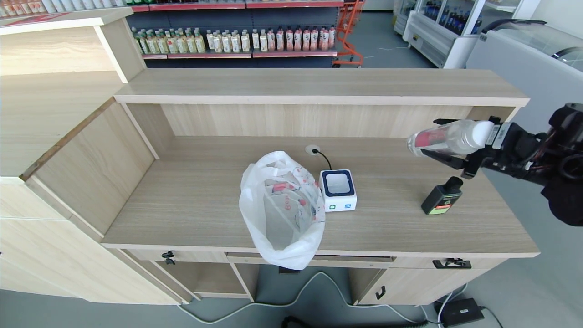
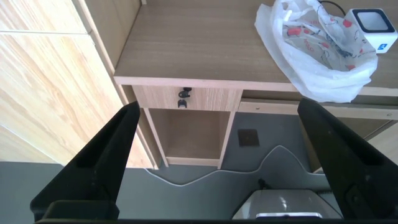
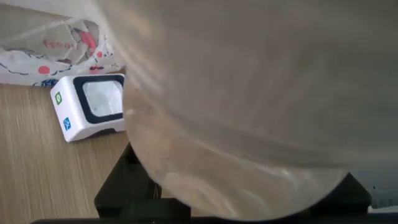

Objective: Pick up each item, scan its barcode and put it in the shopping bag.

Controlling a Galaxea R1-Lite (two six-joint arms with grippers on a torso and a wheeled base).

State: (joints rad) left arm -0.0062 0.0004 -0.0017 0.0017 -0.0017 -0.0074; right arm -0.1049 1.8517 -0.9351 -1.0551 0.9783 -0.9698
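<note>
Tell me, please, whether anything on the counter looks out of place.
The shopping bag sags over the counter's front edge, partly unsupported, so it might slip off once loaded. Nothing looks spilled or damaged.

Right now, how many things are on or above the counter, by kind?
Bottles: 2, clear bottle in the right tool, dark bottle on the counter
Shopping bag: 1
Scanner: 1
Total: 4

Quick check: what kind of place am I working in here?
Most likely a shop checkout: a wooden counter with a barcode scanner and shopping bag, with drink-stocked shelves and glass-fronted chillers behind.
</note>
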